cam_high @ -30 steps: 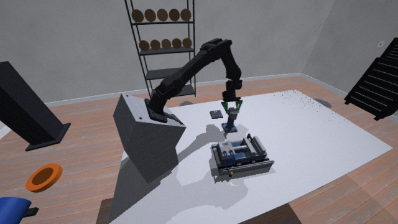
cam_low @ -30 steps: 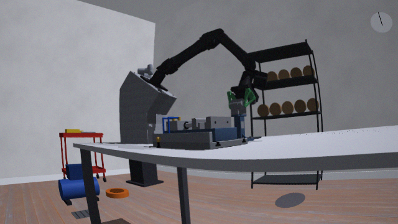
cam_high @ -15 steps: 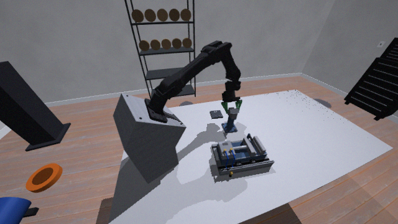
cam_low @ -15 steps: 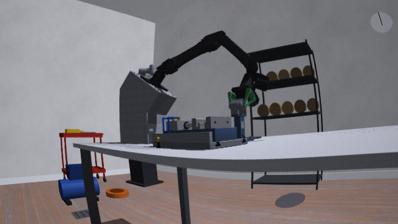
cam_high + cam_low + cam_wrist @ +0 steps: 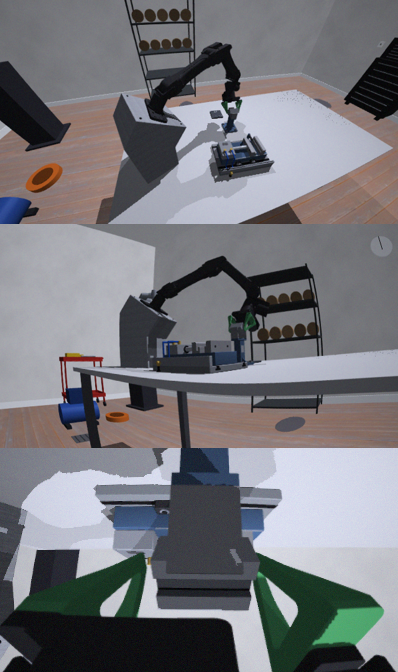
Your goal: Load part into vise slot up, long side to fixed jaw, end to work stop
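The part (image 5: 233, 111) (image 5: 237, 326) (image 5: 204, 600) is a grey block lying in the V-block (image 5: 238, 334) (image 5: 205, 518) on its blue stand; a dark slot line shows in the wrist view. My gripper (image 5: 232, 112) (image 5: 238, 330) (image 5: 198, 560) is open, its green fingers on either side of the part, with a narrow gap beside it in the wrist view. The vise (image 5: 242, 154) (image 5: 224, 358) (image 5: 252, 519) stands open. Its fixed jaw (image 5: 260, 144) (image 5: 219, 346) is farthest from the cylinder; the moving jaw (image 5: 249, 147) (image 5: 198, 348) is on the rod. I cannot make out the work stop clearly.
The dark infeed plate (image 5: 216, 114) lies behind the V-block stand, with no block on it. The air cylinder's blue hoses (image 5: 227, 160) (image 5: 168, 348) rise at the vise's near side. The grey arm pedestal (image 5: 149, 140) (image 5: 140, 333) stands at the left of the table.
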{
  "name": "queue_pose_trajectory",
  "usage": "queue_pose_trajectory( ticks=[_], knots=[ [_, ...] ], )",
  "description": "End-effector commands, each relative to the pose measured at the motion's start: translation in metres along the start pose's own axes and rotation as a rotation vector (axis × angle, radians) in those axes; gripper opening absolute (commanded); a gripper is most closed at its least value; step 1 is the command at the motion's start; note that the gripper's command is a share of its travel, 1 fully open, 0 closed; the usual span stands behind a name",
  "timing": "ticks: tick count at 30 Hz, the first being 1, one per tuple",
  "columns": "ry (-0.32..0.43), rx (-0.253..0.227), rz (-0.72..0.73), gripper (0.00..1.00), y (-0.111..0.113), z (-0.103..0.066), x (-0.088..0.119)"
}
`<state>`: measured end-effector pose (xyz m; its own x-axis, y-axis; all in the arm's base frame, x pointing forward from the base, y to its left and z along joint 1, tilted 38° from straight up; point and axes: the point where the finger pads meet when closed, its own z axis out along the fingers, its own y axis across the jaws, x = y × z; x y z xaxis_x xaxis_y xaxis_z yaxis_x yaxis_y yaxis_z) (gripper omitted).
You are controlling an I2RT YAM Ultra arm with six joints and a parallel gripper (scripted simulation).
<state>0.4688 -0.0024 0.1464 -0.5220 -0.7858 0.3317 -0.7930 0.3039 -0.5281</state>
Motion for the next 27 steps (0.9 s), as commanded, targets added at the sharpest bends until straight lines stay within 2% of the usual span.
queue_pose_trajectory(
  ticks=[1,27],
  knots=[
    [0.005,0.021,0.013,0.81,-0.0068,-0.0105,-0.0001],
    [0.032,0.022,0.013,0.81,-0.0069,-0.0108,-0.0001]
  ],
)
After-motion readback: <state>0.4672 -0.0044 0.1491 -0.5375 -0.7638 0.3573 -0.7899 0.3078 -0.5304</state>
